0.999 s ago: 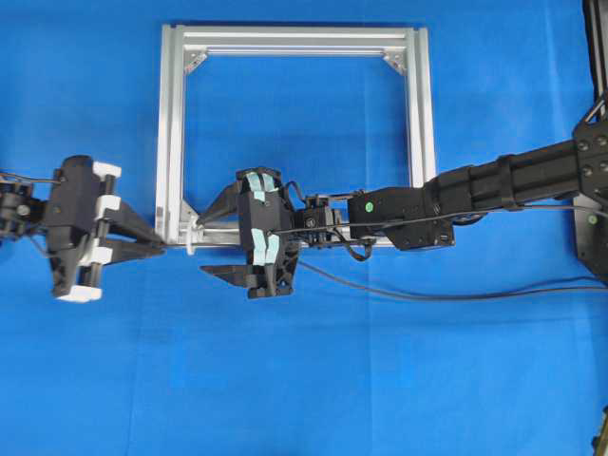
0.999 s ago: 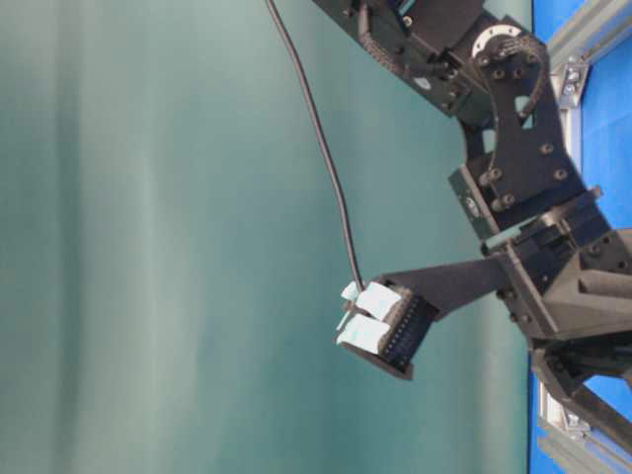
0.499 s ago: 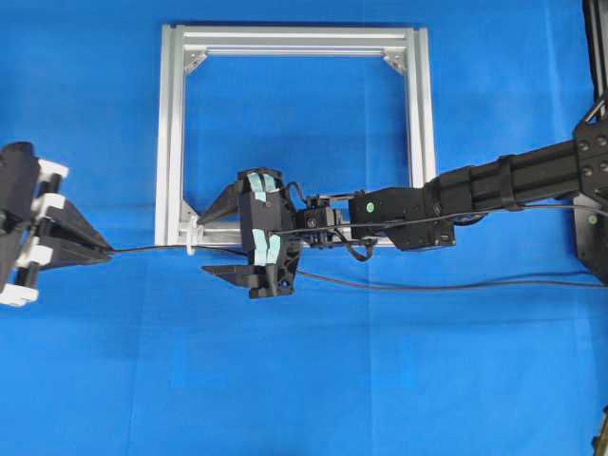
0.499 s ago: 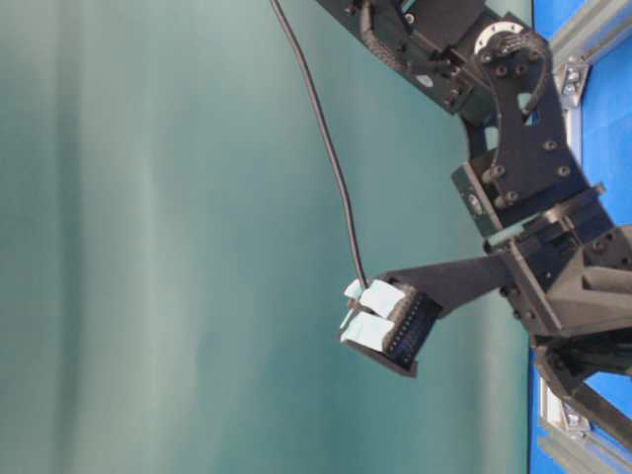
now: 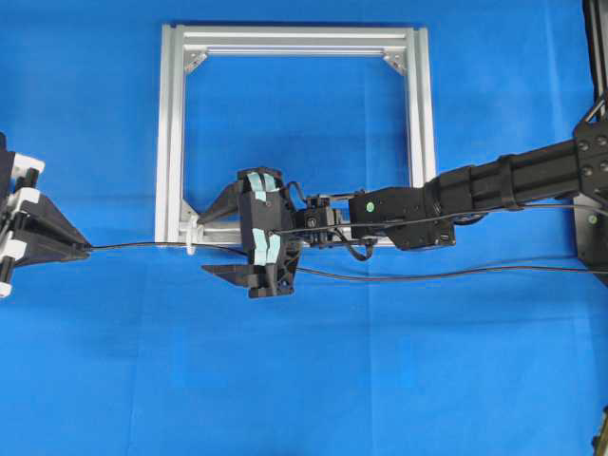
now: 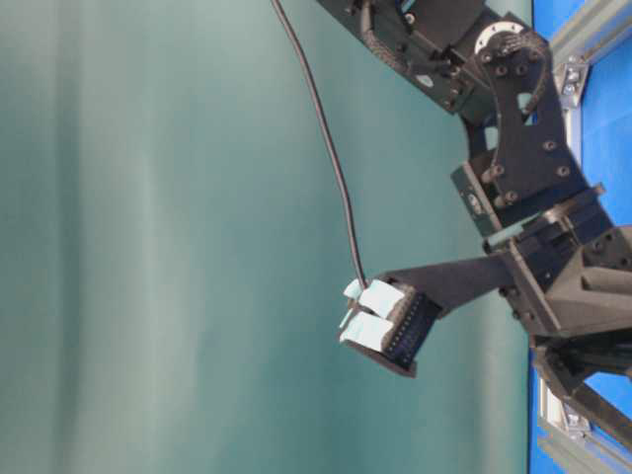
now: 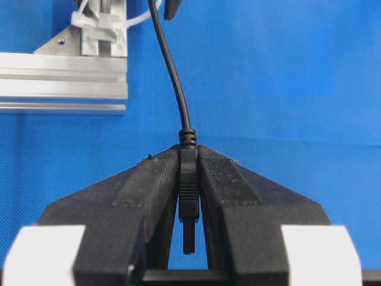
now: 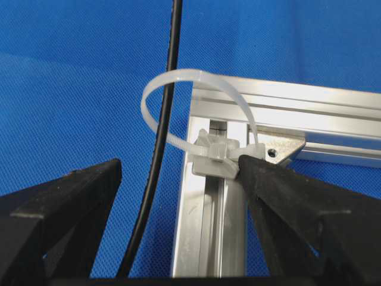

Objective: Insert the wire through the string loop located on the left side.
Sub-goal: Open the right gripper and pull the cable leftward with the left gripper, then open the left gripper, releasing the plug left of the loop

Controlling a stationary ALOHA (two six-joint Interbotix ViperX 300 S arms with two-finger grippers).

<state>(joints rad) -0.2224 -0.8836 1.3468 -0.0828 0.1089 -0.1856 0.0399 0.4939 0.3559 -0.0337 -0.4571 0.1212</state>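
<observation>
Blue textured cloth over the table [image 5: 399, 380], evenly lit. Plain teal-green backdrop [image 6: 148, 247] behind, with soft vertical folds and faint shading.

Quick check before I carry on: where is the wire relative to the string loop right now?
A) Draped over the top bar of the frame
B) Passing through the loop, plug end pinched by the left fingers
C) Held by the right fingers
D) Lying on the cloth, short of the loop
B: the right wrist view shows the wire running inside the string loop, and the left gripper is clamped on its plug.
</observation>
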